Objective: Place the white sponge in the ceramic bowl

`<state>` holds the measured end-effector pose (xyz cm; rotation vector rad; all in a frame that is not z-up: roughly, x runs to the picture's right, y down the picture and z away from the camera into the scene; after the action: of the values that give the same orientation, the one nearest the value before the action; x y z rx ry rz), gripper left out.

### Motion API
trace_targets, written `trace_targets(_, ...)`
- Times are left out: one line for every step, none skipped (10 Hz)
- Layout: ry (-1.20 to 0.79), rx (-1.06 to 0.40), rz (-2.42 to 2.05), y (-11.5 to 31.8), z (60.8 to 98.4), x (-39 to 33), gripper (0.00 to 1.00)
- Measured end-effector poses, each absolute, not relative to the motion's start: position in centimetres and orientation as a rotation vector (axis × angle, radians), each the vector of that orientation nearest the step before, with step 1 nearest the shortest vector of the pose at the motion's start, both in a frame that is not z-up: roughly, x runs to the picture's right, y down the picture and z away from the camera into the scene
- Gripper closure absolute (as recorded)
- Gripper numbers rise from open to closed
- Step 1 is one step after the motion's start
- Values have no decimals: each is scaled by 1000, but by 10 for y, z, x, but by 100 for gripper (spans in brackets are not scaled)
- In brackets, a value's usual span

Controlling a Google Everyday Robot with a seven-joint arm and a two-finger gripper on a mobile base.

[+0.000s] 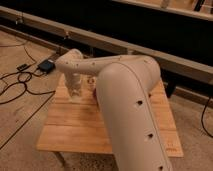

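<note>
My gripper [75,95] hangs from the cream wrist [70,62] and points down at the far left part of the wooden table [75,127], well above its top. My big cream arm [127,100] crosses the middle of the table and covers much of it. The white sponge does not show; it is hidden by the gripper or the arm. The ceramic bowl is also hidden; only a small dark reddish patch [92,82] shows between wrist and arm, and I cannot tell what it is.
The table is small, with edges near on all sides. Black cables [20,82] and a dark box [46,65] lie on the floor to the left. A long low metal rail and dark wall [150,47] run behind the table.
</note>
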<state>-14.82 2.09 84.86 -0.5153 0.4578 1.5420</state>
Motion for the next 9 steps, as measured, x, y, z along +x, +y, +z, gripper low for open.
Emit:
trace_targets(466,-487,1560,9,849,-133,100)
trace_targets(483,-461,1577,1,852,-117,100)
trace_targets(495,-445,1590,-4,856,-106,100)
trace_targets(513,-428,1602,-8,861,-94,100)
trace_targets(524,-417,1610,-11,866,-86,100)
trace_targets(552,-402,1621,-14,875,-72,100)
trace_targets(571,-400,1631,-14,880,-63,100)
trace_targets(583,-397,1638,-14,885,-57,100)
trace_targets(604,-395,1652,-12,891,-45,100)
